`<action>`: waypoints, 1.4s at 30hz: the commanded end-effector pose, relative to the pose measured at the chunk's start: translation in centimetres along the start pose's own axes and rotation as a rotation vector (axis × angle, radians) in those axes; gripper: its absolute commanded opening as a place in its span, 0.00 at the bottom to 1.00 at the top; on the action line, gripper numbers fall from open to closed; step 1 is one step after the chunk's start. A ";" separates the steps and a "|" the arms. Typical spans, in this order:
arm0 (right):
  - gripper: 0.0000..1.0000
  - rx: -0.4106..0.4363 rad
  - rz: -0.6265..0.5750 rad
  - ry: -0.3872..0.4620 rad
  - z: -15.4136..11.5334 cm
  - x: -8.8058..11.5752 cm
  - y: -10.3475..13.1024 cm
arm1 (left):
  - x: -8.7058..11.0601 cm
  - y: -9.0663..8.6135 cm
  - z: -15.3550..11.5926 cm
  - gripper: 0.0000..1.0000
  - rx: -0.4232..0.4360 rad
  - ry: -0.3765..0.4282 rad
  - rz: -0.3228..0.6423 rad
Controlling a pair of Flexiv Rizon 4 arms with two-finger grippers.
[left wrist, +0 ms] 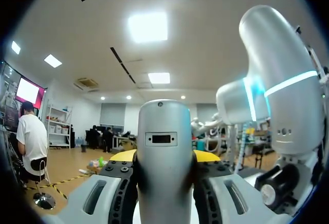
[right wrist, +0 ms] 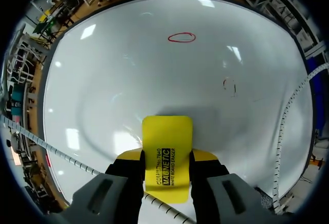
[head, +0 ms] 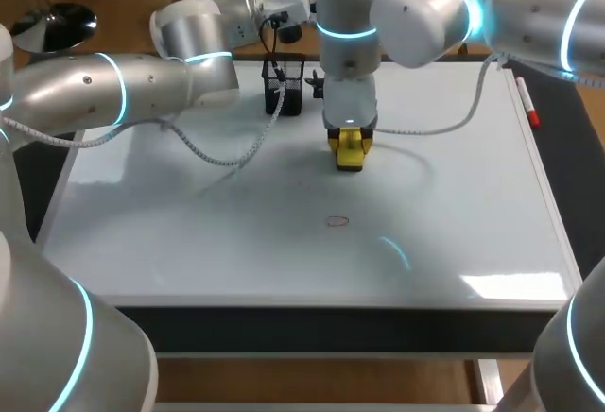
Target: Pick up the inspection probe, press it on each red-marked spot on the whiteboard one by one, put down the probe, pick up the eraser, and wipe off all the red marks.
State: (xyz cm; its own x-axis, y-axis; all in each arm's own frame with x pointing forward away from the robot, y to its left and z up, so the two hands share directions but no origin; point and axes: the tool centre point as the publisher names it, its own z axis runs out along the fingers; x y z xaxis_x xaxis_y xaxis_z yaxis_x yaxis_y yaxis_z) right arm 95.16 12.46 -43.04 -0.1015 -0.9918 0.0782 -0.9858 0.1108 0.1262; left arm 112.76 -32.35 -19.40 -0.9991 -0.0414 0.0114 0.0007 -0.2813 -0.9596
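1. Starting at the right gripper [right wrist: 167, 158], the jaws are found clamped on the yellow eraser [right wrist: 167, 136]. Both sides of it are pressed, and its front end projects ahead of the yellow tips.
2. The eraser is held low over the far middle of the whiteboard [head: 189, 242], with the right arm [head: 416, 15] standing upright above it. Contact between eraser and board cannot be confirmed.
3. One red oval mark [right wrist: 181, 37] is recorded on the board ahead of the eraser, well apart from it. A fainter dark trace [right wrist: 230, 86] is noted nearer the eraser, off to one side.
4. The left gripper [left wrist: 164, 154] is found with its jaws clamped on the inspection probe [left wrist: 164, 131], a grey cylinder gripped from both sides. It is raised off the board and pointed about level, only slightly upward.
5. The left arm [head: 113, 86] is seen entering from the left, with its wrist above the board's far edge, near a black mesh holder [head: 284, 86].
6. A red marker [head: 527, 105] is noted lying along the board's right edge. The board lies flat on the dark desk [head: 581, 195].
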 end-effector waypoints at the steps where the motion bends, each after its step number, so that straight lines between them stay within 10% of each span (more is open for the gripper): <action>1: 0.00 0.006 0.019 -0.006 0.6 2.1 0.4 | -0.1 -0.1 0.0 0.00 0.000 0.002 0.000; 28: 0.00 0.062 0.120 0.011 -2.3 8.2 1.2 | -0.1 -0.1 0.0 0.00 0.000 0.002 0.000; 42: 0.00 0.087 0.274 -0.011 -3.7 15.6 2.7 | -0.1 -0.1 0.0 0.00 0.000 0.002 0.000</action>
State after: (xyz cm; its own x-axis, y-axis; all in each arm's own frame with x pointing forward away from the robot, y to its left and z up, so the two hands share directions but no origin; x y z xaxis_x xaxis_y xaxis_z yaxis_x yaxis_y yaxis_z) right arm 92.78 -0.41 -38.71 -0.3610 -0.9251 0.1179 -0.9298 0.3668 0.0311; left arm 112.77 -32.36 -19.41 -0.9991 -0.0412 0.0114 0.0006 -0.2814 -0.9596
